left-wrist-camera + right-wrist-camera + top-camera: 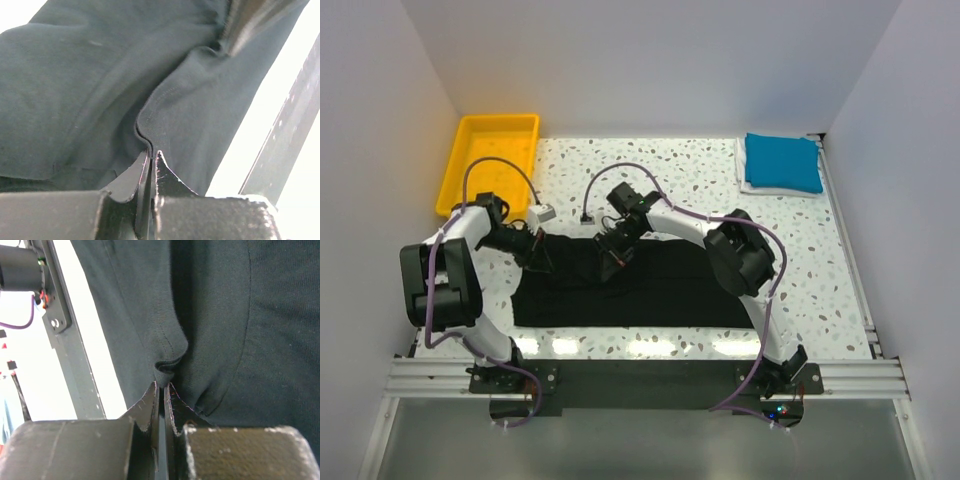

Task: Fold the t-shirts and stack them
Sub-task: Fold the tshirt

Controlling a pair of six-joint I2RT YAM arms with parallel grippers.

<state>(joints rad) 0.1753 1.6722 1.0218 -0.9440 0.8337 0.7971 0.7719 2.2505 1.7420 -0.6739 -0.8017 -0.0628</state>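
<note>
1. The arm bases [510, 375] sit on the rail at the near edge of the table [690, 185].
2. Just beyond them a black t-shirt [650, 290] lies spread across the middle of the table. Its near edge runs straight and flat, and its far edge is lifted at two points.
3. The left gripper [152, 155] is at the shirt's far left corner. Its jaws are pressed together on a curled fold of the hem.
4. The right gripper [162, 387] is near the middle of the far edge, a short way to the right of the left one. Its jaws pinch a small bunched ridge of the same dark fabric.
5. A yellow bin [495, 165] stands at the far left corner of the table.
6. A folded blue garment [782, 162] rests on a white cloth [745, 185] at the far right corner, well apart from the black shirt.
</note>
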